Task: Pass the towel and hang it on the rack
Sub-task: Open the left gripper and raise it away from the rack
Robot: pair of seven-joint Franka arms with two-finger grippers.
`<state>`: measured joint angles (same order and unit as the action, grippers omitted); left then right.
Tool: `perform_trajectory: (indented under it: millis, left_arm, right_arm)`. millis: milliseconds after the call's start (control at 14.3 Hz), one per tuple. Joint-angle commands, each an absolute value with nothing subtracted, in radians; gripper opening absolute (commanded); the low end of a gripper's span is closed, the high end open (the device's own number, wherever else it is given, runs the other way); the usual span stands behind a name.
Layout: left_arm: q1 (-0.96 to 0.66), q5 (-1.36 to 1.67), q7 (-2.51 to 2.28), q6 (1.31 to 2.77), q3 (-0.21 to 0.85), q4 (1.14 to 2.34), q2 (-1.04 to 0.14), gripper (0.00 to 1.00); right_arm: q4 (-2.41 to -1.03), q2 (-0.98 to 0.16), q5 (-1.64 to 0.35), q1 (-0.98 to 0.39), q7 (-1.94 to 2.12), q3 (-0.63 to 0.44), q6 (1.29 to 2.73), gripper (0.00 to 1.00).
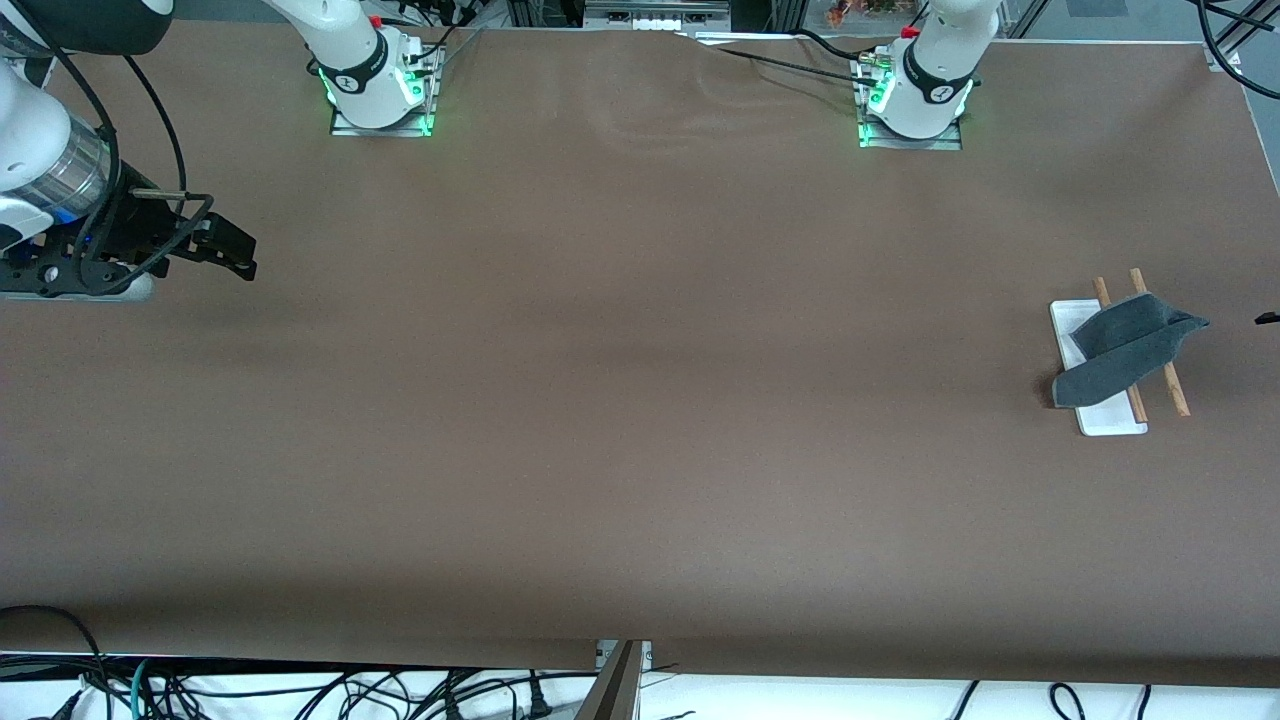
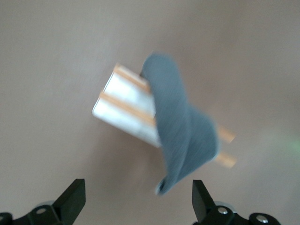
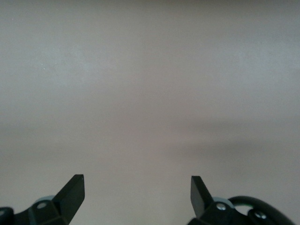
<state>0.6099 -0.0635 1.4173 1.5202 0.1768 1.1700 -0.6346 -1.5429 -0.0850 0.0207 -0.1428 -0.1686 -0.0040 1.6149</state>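
The towel hangs draped across the two wooden rods of the rack, which stands on the brown counter at the left arm's end. The left gripper hovers above them with its jaws spread wide and empty, the towel's lower corner just ahead of them. The right gripper waits over bare counter at the right arm's end, jaws wide, holding nothing

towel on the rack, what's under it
The towel drapes across both wooden rods of the rack, above its white base. The rods' middle stretches and part of the base are covered.
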Motion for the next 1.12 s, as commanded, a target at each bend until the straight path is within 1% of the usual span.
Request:
perform_trajectory:
  millis: [0, 210, 279, 349, 419, 629, 699, 768, 838, 978, 1048]
  left_arm:
    - [0.542, -0.038, 1.228, 1.431, 0.221, 1.173, -0.572, 1.0]
    - [0.515, -0.038, 0.973, 1.381, 0.316, 1.177, -0.529, 1.0]
    - [0.474, -0.037, 0.889, 1.384, 0.321, 1.208, -0.475, 1.0]
    - [0.395, -0.041, 0.796, 1.381, 0.31, 1.247, -0.422, 1.0]
    - [0.358, -0.04, 0.676, 1.378, 0.307, 1.262, -0.381, 1.0]
    - [0.236, -0.026, 0.332, 1.391, 0.305, 1.368, -0.264, 1.0]
    - [0.21, 0.013, 0.245, 1.446, 0.301, 1.417, -0.214, 1.0]
    - [0.181, 0.029, 0.141, 1.553, 0.27, 1.484, -0.159, 1.0]
    - [0.145, 0.031, 0.024, 1.624, 0.249, 1.558, -0.09, 1.0]
    - [0.097, 0.025, -0.189, 1.64, 0.244, 1.641, -0.002, 1.0]
    - [0.066, 0.022, -0.202, 1.641, 0.21, 1.687, 0.027, 1.0]
  right_arm:
    - [-1.523, -0.091, 0.025, -0.146, -0.248, 0.0, 1.603, 1.0]
    - [-1.523, -0.091, 0.025, -0.149, -0.255, 0.0, 1.603, 1.0]
    - [-1.525, -0.091, 0.025, -0.149, -0.255, 0.0, 1.603, 1.0]
    - [-1.523, -0.091, 0.025, -0.149, -0.255, 0.0, 1.603, 1.0]
    - [-1.523, -0.091, 0.025, -0.149, -0.255, 0.0, 1.603, 1.0]
    - [-1.523, -0.091, 0.025, -0.146, -0.253, 0.0, 1.603, 1.0]
    - [-1.523, -0.092, 0.025, -0.146, -0.253, 0.0, 1.603, 1.0]
    - [-1.523, -0.091, 0.025, -0.146, -0.253, 0.0, 1.603, 1.0]
    - [-1.523, -0.091, 0.025, -0.146, -0.253, 0.0, 1.603, 1.0]
    - [-1.525, -0.091, 0.025, -0.146, -0.253, 0.0, 1.603, 1.0]
    - [-1.523, -0.092, 0.023, -0.146, -0.253, 0.0, 1.603, 1.0]
